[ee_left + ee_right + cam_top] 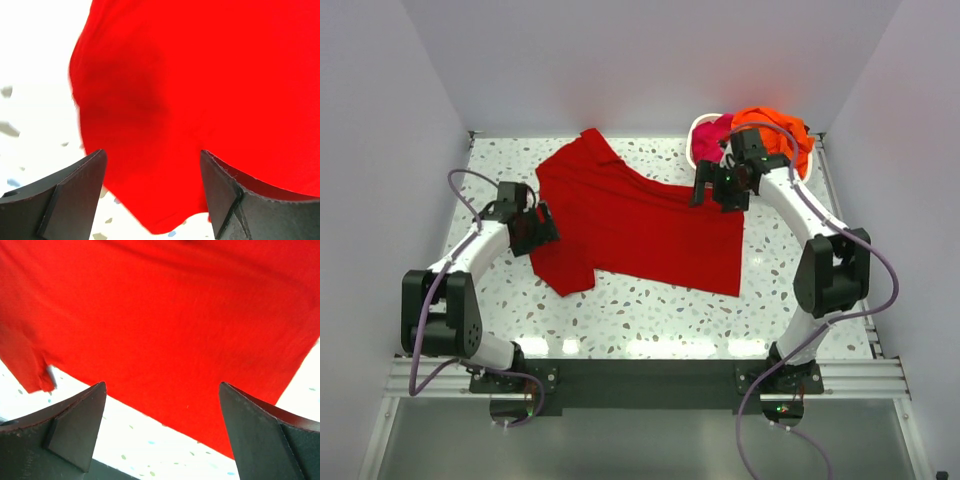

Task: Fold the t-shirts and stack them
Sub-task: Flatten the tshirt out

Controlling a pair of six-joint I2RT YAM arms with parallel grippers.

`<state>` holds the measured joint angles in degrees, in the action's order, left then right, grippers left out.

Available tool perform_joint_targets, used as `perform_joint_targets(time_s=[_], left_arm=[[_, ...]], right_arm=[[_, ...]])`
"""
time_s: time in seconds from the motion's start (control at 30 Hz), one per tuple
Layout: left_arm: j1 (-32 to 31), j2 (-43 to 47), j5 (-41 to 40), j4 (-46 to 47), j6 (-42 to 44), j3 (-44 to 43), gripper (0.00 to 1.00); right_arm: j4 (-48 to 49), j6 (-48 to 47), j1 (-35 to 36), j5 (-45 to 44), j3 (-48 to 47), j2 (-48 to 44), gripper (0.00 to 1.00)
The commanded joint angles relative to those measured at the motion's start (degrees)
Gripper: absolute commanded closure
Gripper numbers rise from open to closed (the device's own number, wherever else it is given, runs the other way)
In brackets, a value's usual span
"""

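A deep red t-shirt [640,225] lies spread flat on the speckled table [650,310]. My left gripper [542,230] is low over its left sleeve. In the left wrist view it [152,160] is open, and a rounded corner of the red cloth [190,90] lies between the dark fingers [75,192]. My right gripper [706,192] hovers at the shirt's far right edge. In the right wrist view it [162,390] is open above the straight cloth edge [165,320], gripping nothing. A magenta-pink t-shirt [715,130] and a bright orange t-shirt [775,128] are heaped in the basket.
A white basket [698,140] stands at the back right corner, close behind the right wrist. White walls close in the table on the left, back and right. Bare speckled tabletop shows in front of the shirt and at the far left.
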<state>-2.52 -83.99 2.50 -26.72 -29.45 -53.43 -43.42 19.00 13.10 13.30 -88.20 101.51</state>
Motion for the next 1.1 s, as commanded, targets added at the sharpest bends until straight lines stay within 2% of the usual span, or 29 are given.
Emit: perform_joint_targets(time_s=[0.0, 0.23, 0.4, 0.6, 0.7, 0.8, 0.83, 0.93, 1.0, 1.07], left_arm=[[0.6, 0.1, -2.3, -1.7, -1.2, 1.0, 0.21], [0.8, 0.7, -2.3, -1.4, -2.0, 6.7, 0.24], [0.7, 5.5, -1.4, 1.9, -7.2, 15.0, 0.26], [0.4, 5.7, -1.1, 4.1, -7.8, 16.8, 0.30], [0.4, 4.4, -1.4, 4.5, -7.2, 15.6, 0.41], [0.3, 3.1, -1.5, 3.7, -6.1, 14.1, 0.60], [0.3, 3.1, -1.6, 3.4, -6.0, 13.6, 0.73], [0.3, 3.8, -2.4, -0.1, -5.2, 10.5, 0.92], [0.2, 4.0, -2.4, -2.2, -4.4, 6.9, 0.99], [0.0, 3.3, -2.3, -6.6, -3.6, 1.9, 1.00]], right_arm=[[0.4, 1.3, 3.0, -0.6, 3.2, -3.1, 0.03], [3.0, 7.7, 9.0, -1.3, 9.6, -5.1, 0.03], [0.5, 4.7, 10.2, -2.7, 10.0, -6.0, 0.03], [-0.2, 3.4, 10.1, -0.6, 10.8, -5.7, 0.03], [0.8, 4.5, 10.2, 0.4, 11.5, -5.7, 0.03], [1.7, 5.4, 10.2, 0.5, 12.0, -6.3, 0.03], [2.0, 5.6, 10.2, 0.4, 12.2, -6.5, 0.03], [2.0, 5.8, 10.2, 0.2, 12.5, -6.9, 0.03], [1.7, 5.6, 10.2, -0.2, 12.4, -7.0, 0.03], [1.1, 5.3, 10.1, -0.9, 12.4, -7.0, 0.03]])
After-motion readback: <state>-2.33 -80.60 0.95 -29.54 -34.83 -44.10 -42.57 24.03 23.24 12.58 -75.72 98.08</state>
